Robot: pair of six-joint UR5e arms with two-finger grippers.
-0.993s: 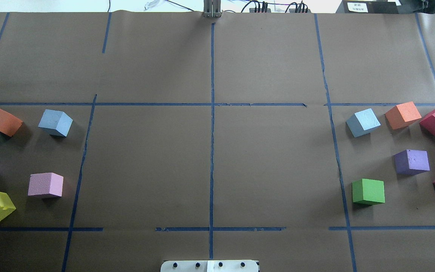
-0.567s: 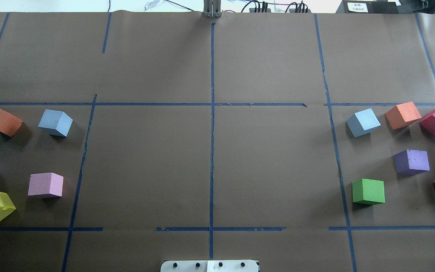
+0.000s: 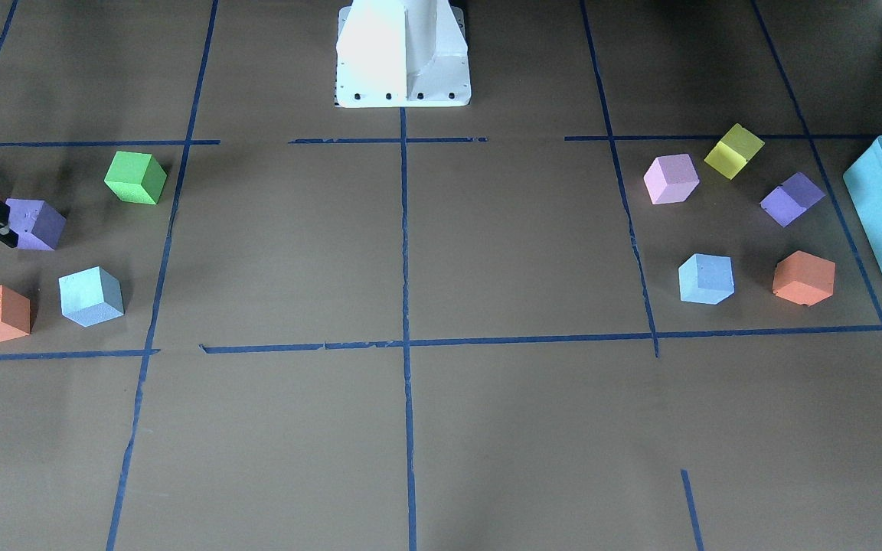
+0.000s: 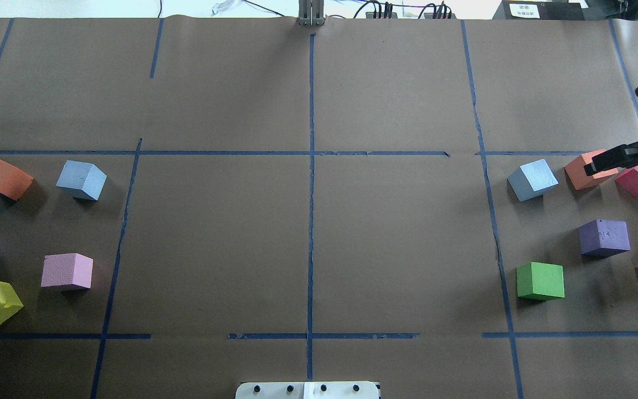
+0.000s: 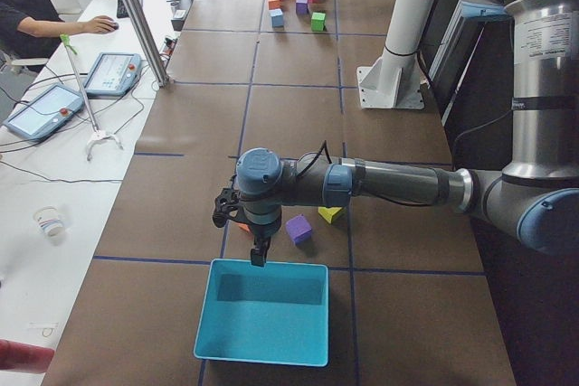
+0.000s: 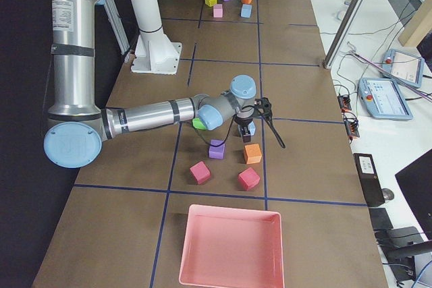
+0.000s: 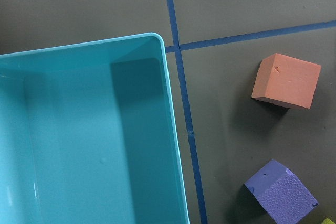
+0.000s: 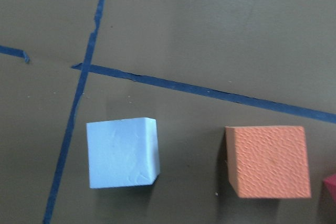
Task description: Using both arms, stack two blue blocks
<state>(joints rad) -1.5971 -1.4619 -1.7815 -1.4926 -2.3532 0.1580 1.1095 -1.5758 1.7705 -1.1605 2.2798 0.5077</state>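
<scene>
Right gripper, jaws spread wide and empty, hung above an orange block to the right of the pedestal base.
One blue block lay just base-ward of that gripper. The other blue block sat left of the base, nearer the left gripper, whose opening could not be judged. The teal bin and pink bin were empty.

left arm, right arm showing silver-grey links, light blue joint caps, black cable; white pedestal carrying black screws.
</scene>
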